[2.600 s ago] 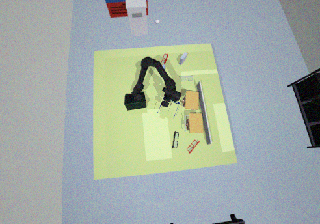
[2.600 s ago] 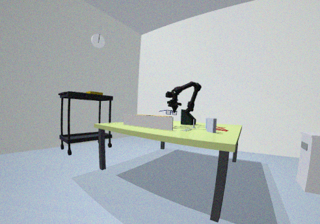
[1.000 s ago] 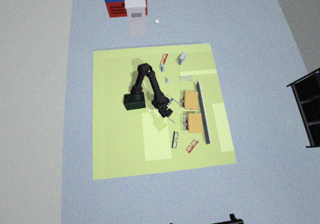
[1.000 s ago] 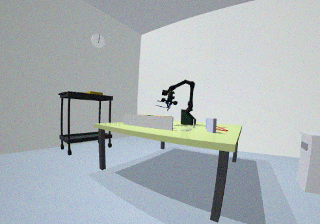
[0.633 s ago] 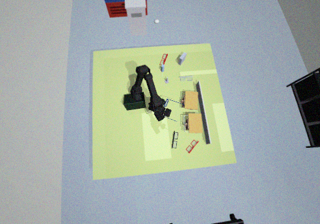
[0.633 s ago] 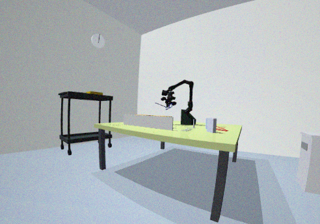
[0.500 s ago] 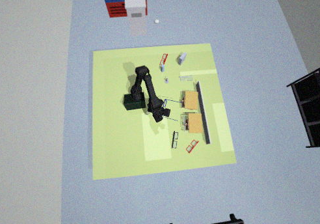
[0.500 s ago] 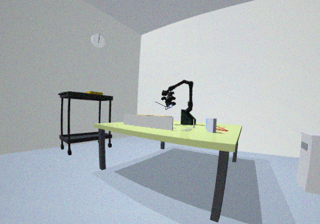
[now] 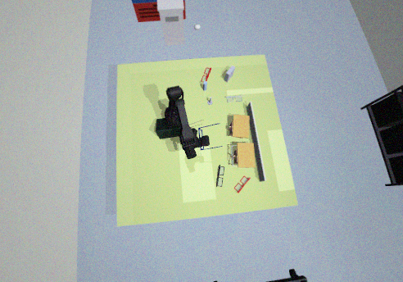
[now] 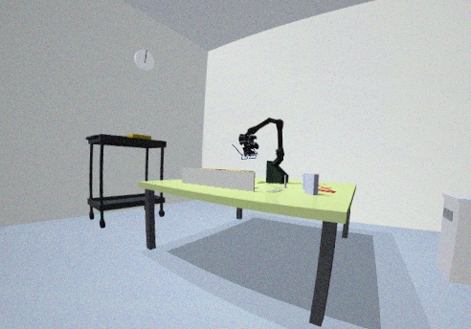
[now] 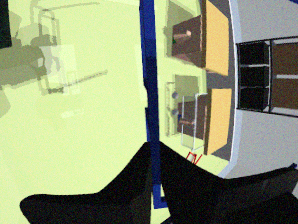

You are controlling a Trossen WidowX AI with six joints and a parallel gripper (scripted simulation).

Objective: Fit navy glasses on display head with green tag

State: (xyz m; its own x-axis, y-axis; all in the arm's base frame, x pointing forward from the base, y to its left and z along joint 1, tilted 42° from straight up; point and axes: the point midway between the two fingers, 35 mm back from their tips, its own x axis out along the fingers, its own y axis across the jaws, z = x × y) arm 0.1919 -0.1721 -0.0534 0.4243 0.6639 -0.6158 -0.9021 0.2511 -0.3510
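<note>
My gripper [image 9: 201,140] [image 10: 249,154] [image 11: 152,147] is shut on the front of the navy glasses [image 9: 210,125] [image 10: 244,158] [image 11: 150,75], high above the table. Both temples are unfolded and point toward the display heads in the top view. One brown display head [image 9: 230,128] [image 11: 185,37] stands in front of an orange-topped block. The other brown head [image 9: 235,156] [image 11: 186,121] stands beside it, before a similar block, with pale wire-framed glasses [image 11: 195,115] at its face. The navy glasses are apart from both heads. No green tag can be made out.
A long grey wall [image 9: 256,143] [image 10: 218,179] stands behind the blocks. Black glasses [image 9: 218,176] and red glasses [image 9: 237,189] lie near the second head. A pale upright box [image 9: 229,74] [image 10: 310,184], clear glasses and more red glasses are at the far side.
</note>
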